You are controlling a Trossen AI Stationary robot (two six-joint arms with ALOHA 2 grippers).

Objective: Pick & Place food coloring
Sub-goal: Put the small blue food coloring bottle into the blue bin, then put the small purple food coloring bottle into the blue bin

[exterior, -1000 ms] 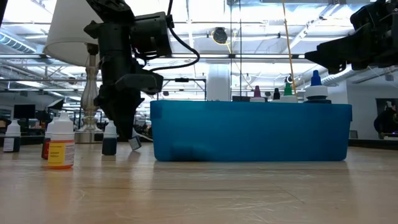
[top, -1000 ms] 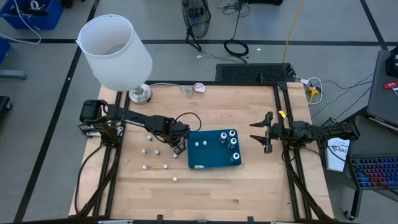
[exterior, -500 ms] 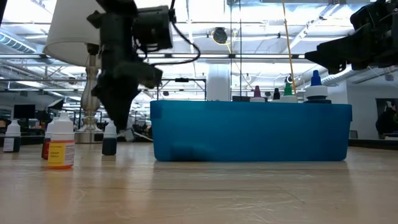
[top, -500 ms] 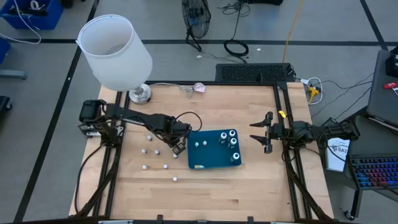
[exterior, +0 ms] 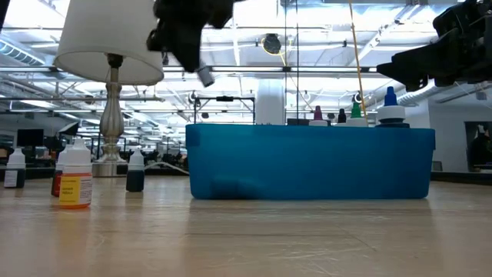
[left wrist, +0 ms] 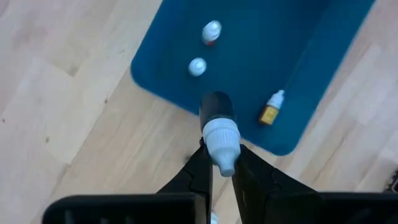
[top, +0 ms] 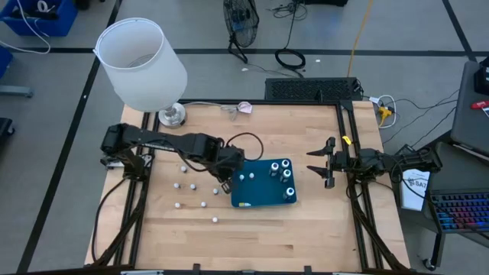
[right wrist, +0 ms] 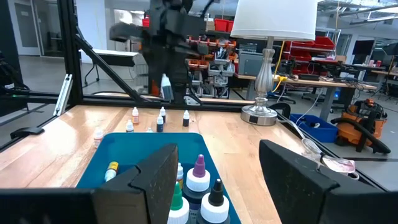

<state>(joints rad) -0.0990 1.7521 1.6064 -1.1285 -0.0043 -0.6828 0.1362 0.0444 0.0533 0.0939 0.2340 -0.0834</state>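
Observation:
My left gripper (top: 226, 183) is shut on a small food coloring bottle (left wrist: 217, 121) with a dark body and a whitish cap. It hangs by the middle of the blue tray's left edge, and shows high in the low view (exterior: 201, 71). Several bottles (top: 287, 174) stand upright in the tray. Several more small bottles (top: 192, 186) stand on the table left of it; four of them show in the low view (exterior: 74, 177). My right gripper (top: 325, 162) is open and empty, in the air right of the tray. My left gripper pinches the bottle at its whitish cap (left wrist: 219, 138) between its two fingers (left wrist: 200, 167). The fingers come from above, pointing down. The dark body hangs below the fingertips, the cap's tip toward the wrist. The bottle is lifted clear, a little tilted in the low view.
A table lamp with a white shade (top: 141, 65) stands on its metal base (top: 171, 114) at the far left corner. Black frame rails (top: 348, 145) run along the table's left and right sides. Bare wood lies toward the near edge.
My left gripper, shut on the bottle, has risen from table height to well above the tray's rim. It has gone toward the table's right edge, by the middle of the tray's left edge. The bottle has been lifted clear of the table.

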